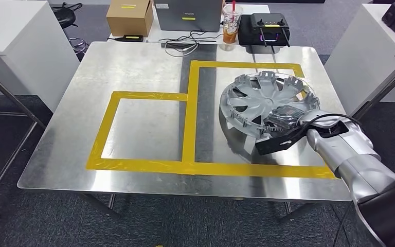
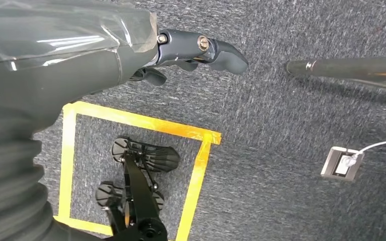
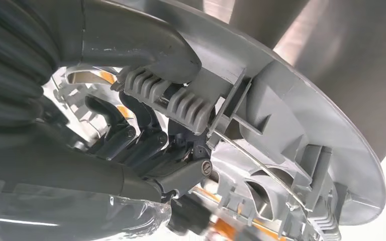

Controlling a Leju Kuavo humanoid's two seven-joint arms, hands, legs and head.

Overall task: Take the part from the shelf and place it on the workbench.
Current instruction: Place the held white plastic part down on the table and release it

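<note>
The part is a silver wheel cover (image 1: pixel 265 100), held tilted above the right taped square of the steel workbench (image 1: pixel 133 67). My right hand (image 1: pixel 283 121) grips its near rim. In the right wrist view the thumb (image 3: pixel 146 47) presses on the outer side of the wheel cover (image 3: pixel 301 130) while the dark fingers (image 3: pixel 130 138) curl inside among its ribs. The cover's lower left edge comes close to the table; I cannot tell whether it touches. My left hand (image 2: pixel 196 50) hangs over grey carpet, its fingers curled in and nothing in them.
Yellow tape (image 1: pixel 187 128) marks two squares on the bench. At the far edge stand a cardboard box (image 1: pixel 129 18), a grey case (image 1: pixel 187 15), a drink cup (image 1: pixel 231 25) and a black controller (image 1: pixel 263 28) with cables. White cabinets (image 1: pixel 10 41) flank both sides.
</note>
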